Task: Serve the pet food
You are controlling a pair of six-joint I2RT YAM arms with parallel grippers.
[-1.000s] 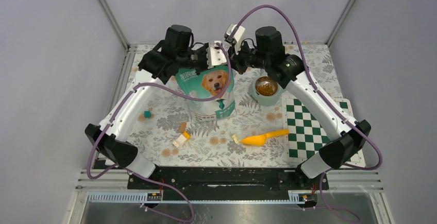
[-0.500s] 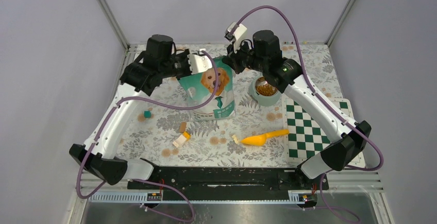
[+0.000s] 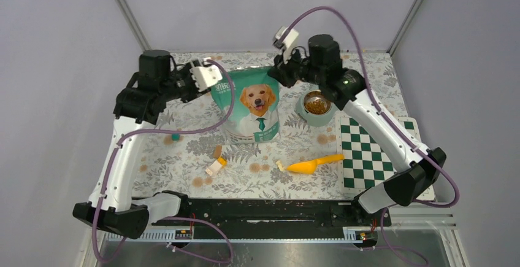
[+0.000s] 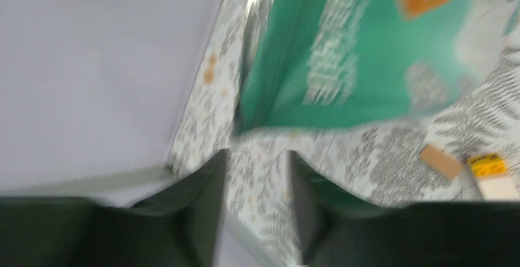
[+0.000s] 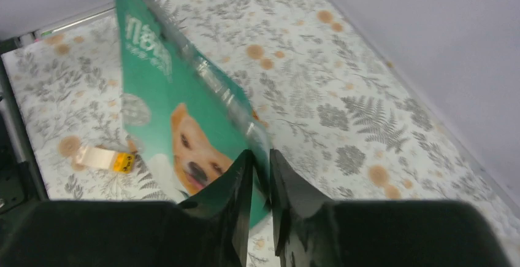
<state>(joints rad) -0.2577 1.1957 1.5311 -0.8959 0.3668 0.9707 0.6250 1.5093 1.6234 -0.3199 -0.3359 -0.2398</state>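
Finding 1, change: in the overhead view the left gripper (image 3: 207, 74) has drawn back from the top of the bag (image 3: 248, 104) toward the upper left of the frame. It now hangs beside the bag's upper left corner, clear of it. The wrist view shows its jaws a little apart with only the bench (image 3: 257, 181) visible between them; nothing is held.

Finding 2: the right gripper (image 3: 277, 73) remains at the bag's upper right corner. Its wrist view shows the jaws nearly closed, with the bag's thin top edge running down between them, so it pinches that edge.

Finding 3: the bag has hardly moved and still stands upright at upper centre, its printed face toward the camera.

Finding 4: pet food (image 3: 317, 102) lies in the bowl (image 3: 320, 119), just right of the bag. The scoop (image 3: 314, 164) lies unused at lower centre, well apart.

Assessment: the serving looks largely done. One-handed support suggests the bag is being settled; a release by the right jaws may tip it if it is not stable.
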